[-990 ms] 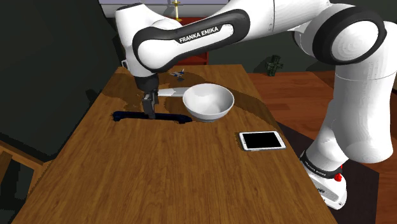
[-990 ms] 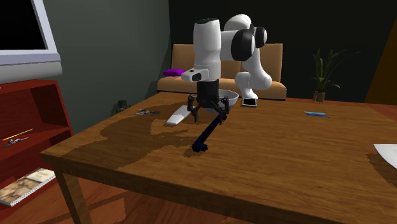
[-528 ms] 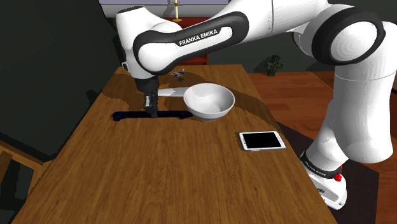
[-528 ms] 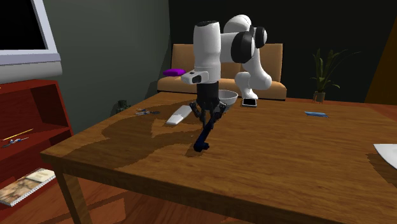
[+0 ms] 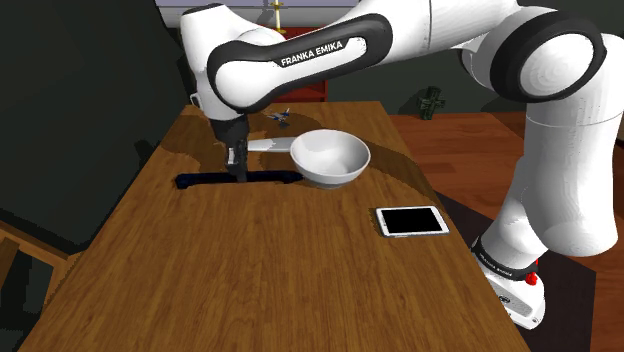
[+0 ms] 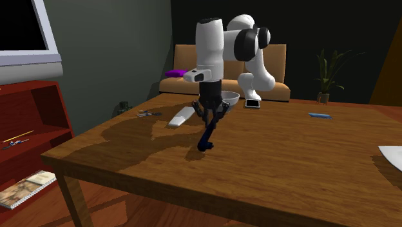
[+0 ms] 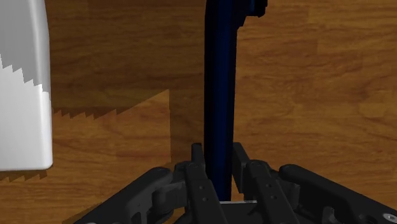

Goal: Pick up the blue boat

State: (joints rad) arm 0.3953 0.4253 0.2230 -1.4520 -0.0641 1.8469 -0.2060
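- Two black fingers of the gripper are pressed in on the dark blue boat, one against each side of its narrow hull, with no gap that I can see.
- Seen from the shoulder view, the gripper points straight down at the wooden table and clasps the boat about midway along. The hull shows as a long, thin, dark strip running from beside the white bowl out towards that view's left.
- In the second exterior view the boat stretches from the gripper towards the camera. Its near end is low over the tabletop, with a shadow just beside it. I cannot tell whether it rests on the wood or hangs just clear.
- The bowl stands just beside the boat's end, on the shoulder view's right of the gripper.
- A white flat piece lies beyond the gripper, reaching towards the bowl's rim. In the wrist view it lies to one side of the boat, apart from it.
- A black-screened tablet lies near the table edge closest to the stand, well apart from the boat.
- A small dark tool lies at the table's far end.
- Off to the second exterior view's right lie a blue pen and a white sheet.
- Behind the table stand a tan sofa with a purple cushion, and a potted plant.
- A red shelf stands on that view's left.
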